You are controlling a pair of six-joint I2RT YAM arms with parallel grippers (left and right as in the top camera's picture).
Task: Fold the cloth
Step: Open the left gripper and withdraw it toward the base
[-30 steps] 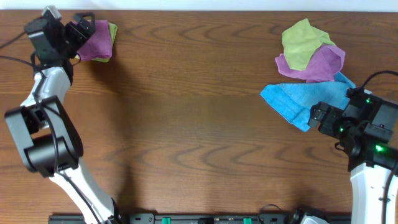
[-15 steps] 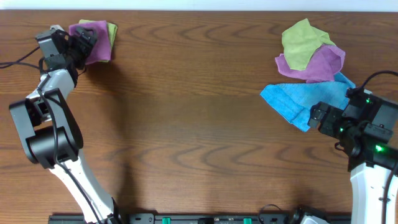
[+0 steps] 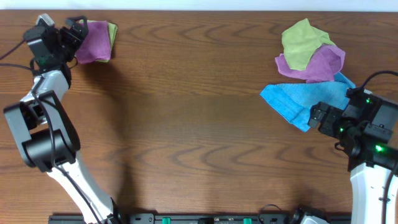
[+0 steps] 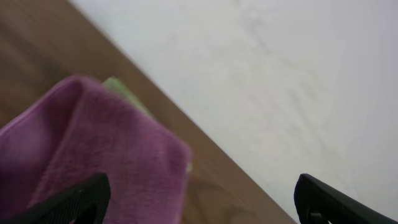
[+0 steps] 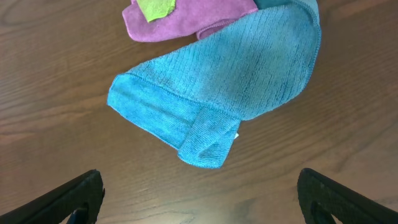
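Note:
A folded purple cloth lies on a folded green cloth at the table's far left; both show in the left wrist view, purple and green. My left gripper is open and empty at the purple cloth's left edge. A blue cloth lies crumpled at the right, below a purple cloth and a green cloth. My right gripper is open and empty just off the blue cloth's near corner.
The wooden table ends at a white wall right behind the left stack. Black cables run by both arms near the table's left and right edges.
My left gripper has swung at the folded stack, dipping toward the cloth and coming back up to its left edge. The right arm and the right-hand cloths have not moved.

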